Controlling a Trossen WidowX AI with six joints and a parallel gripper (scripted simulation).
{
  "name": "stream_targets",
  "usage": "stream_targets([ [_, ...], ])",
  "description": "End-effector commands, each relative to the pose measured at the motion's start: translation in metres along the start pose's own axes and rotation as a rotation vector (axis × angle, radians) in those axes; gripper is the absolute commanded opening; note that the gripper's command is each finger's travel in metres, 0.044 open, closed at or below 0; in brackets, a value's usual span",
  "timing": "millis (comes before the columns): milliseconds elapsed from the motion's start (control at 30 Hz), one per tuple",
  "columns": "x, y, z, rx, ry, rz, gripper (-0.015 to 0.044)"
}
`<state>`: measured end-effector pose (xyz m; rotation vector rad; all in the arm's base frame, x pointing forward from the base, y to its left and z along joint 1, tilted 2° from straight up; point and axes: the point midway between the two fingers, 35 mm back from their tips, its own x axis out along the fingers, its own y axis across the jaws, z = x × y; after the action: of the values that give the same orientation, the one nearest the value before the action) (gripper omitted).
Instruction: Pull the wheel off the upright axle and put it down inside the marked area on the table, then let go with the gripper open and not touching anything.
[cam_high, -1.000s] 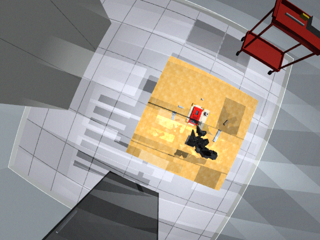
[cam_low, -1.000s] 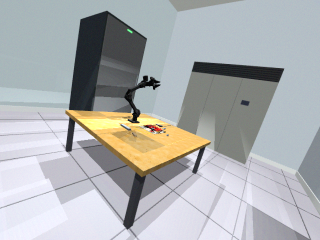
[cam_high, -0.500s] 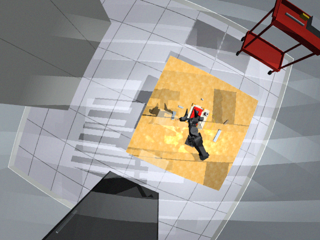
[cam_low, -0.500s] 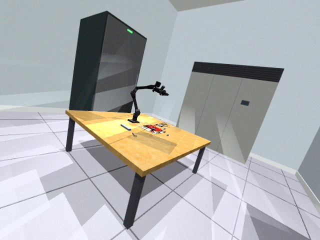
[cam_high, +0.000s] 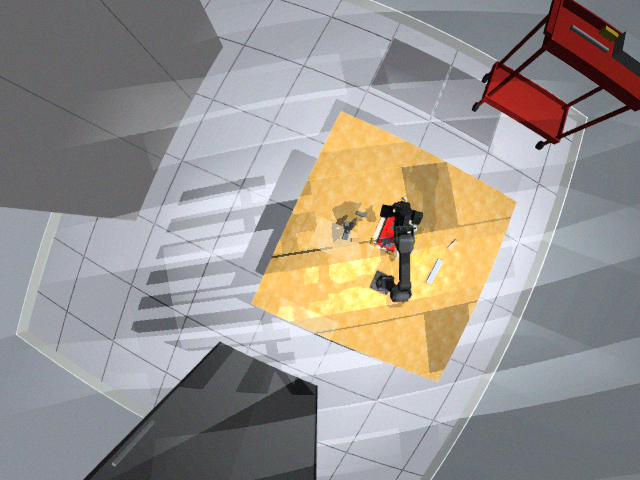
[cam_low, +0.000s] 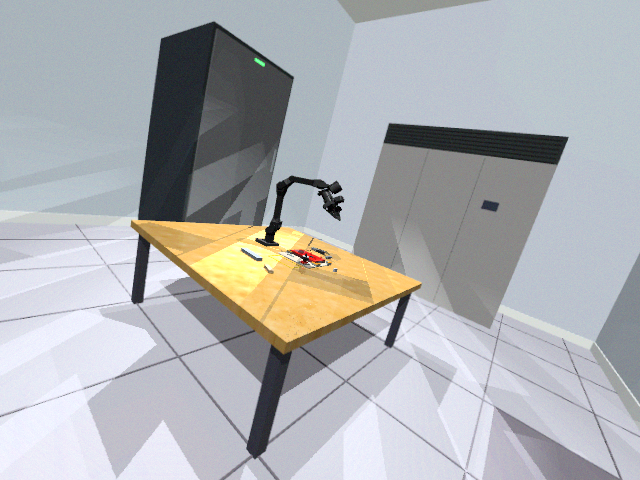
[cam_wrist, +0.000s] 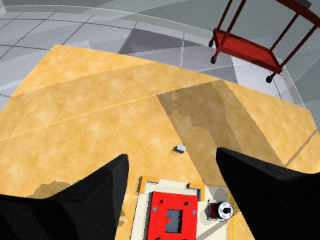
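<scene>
The wheel (cam_wrist: 225, 210) is a small pale disc with a dark centre. It sits on the axle at the right side of the cream board (cam_wrist: 141, 220), beside the red plate (cam_wrist: 156, 220) (cam_high: 385, 232). The arm partly covers this spot in the top view. A thin yellow outline (cam_high: 424, 252) marks an area on the table to the right of the board; only a bit of its line shows in the wrist view. My gripper (cam_wrist: 172, 158) (cam_low: 339, 218) is open and empty, high above the table, pointing down at a slant. The wheel appears close beside the right finger in the wrist view, but well below it.
A small grey block (cam_wrist: 180, 148) (cam_low: 334, 269) lies beyond the board. A pale blue bar (cam_high: 434, 271) (cam_low: 251, 253) and a small tan piece (cam_high: 452, 244) (cam_low: 268, 268) lie to the right. Dark grey parts (cam_high: 346, 230) lie left of the board. A red cart (cam_high: 527, 105) stands off the table.
</scene>
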<state>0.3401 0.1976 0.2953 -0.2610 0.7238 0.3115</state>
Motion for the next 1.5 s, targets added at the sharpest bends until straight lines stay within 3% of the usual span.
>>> stream_targets([
  [0, 0.043, -0.04, -0.031, 0.017, 0.212, -0.031, 0.03],
  [433, 0.107, -0.151, -0.156, 0.259, 0.801, 0.056, 0.03],
  [1033, 0.101, -0.155, -0.166, 0.265, 0.809, 0.059, 0.03],
  [1467, 0.15, -0.142, -0.214, 0.265, 0.809, 0.059, 0.03],
])
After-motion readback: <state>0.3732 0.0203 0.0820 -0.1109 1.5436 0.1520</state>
